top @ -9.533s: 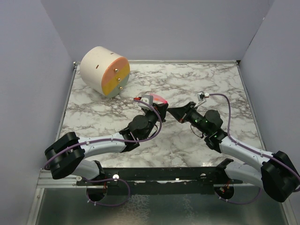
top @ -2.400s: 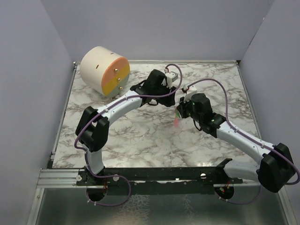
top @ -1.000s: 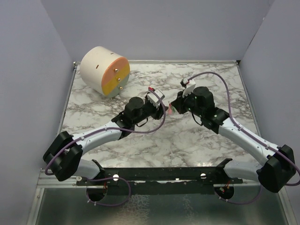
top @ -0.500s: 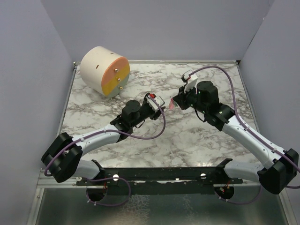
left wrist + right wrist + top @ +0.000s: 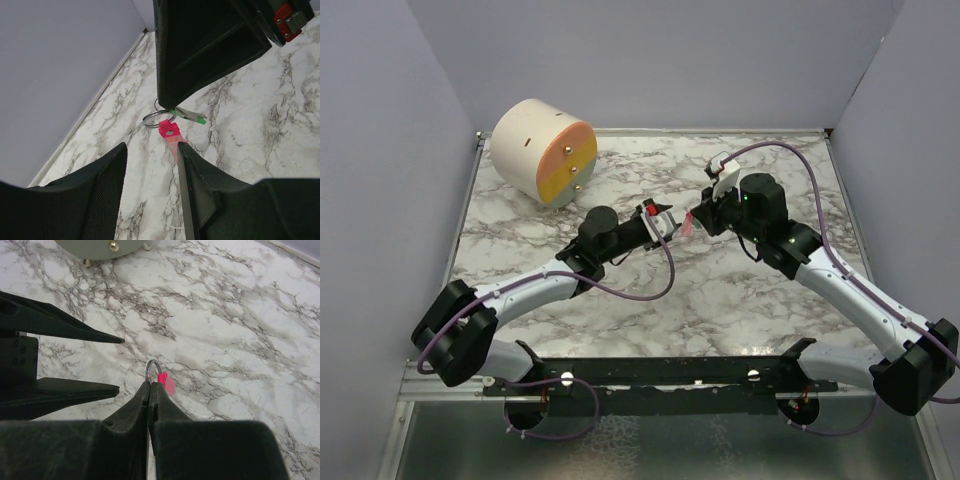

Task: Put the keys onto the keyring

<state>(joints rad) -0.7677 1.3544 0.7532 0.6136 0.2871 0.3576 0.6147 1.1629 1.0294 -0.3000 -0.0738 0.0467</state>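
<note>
My right gripper (image 5: 698,220) is shut on a small metal keyring (image 5: 151,369), held above the marble table (image 5: 650,300). A slim pink-red key (image 5: 165,383) sits with its head against the ring; I cannot tell whether it is threaded. In the left wrist view the ring (image 5: 159,119), the pink key (image 5: 170,134) and a short green key (image 5: 191,117) show just under the right gripper's fingers (image 5: 200,55). My left gripper (image 5: 151,150) is open and faces the ring. The pink key's lower end lies at the inner edge of one of its fingers (image 5: 200,175).
A big cream cylinder with an orange-and-pink face (image 5: 542,150) lies at the table's far left corner. Grey walls (image 5: 380,150) stand on three sides. A black rail (image 5: 660,372) with the arm bases runs along the near edge.
My left gripper has turned but stayed in about the same place. Over the last second the right gripper lifted slightly with the ring and has since held still.
</note>
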